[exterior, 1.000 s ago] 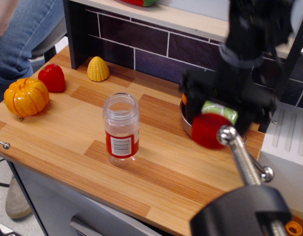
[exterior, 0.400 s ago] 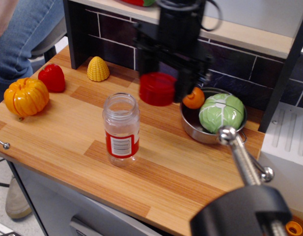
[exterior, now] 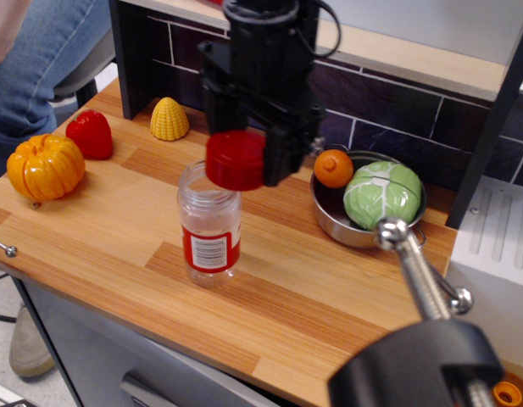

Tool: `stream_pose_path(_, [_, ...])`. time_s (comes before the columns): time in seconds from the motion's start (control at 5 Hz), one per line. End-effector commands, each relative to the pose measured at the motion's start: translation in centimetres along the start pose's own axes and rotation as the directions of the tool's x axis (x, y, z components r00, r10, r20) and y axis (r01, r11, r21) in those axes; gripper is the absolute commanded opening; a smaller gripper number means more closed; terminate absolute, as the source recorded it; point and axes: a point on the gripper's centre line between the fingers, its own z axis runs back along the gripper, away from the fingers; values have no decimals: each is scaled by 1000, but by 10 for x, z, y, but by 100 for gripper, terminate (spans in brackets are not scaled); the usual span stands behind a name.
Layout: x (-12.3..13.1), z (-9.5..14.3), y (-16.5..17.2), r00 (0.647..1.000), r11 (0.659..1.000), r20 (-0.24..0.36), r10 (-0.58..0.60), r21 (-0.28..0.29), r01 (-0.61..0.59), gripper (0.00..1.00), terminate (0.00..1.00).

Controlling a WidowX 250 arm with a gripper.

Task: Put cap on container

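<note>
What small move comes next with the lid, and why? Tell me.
Probably shift the lid slightly left and toward the camera until it is centred over the jar, then lower it. The tool holds the lid just above the jar's open mouth, and it appears offset to the right of the neck, so a straight descent might catch the rim.

Cap (exterior: 236,159): solid red; tool (exterior: 254,144): black; container (exterior: 209,225): clear, with a red label bearing a white barcode panel. Table (exterior: 278,288): striped light and reddish-brown wood grain, backed by a dark wall (exterior: 397,102) of bricks with pale grout lines. Toy foods: orange pumpkin (exterior: 46,167), red pepper (exterior: 90,134), yellow corn (exterior: 169,119), orange fruit (exterior: 333,168) and pale-veined green cabbage (exterior: 383,194) in a silver pot (exterior: 346,229).
</note>
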Motion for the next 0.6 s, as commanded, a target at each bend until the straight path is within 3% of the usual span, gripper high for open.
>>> stream_pose_path(0.0, [5,3,17,997,998,66,-38,55,34,0,0])
stream_pose_path(0.4, [-13,-18,14,992,998,116,-54,43,49,0,0])
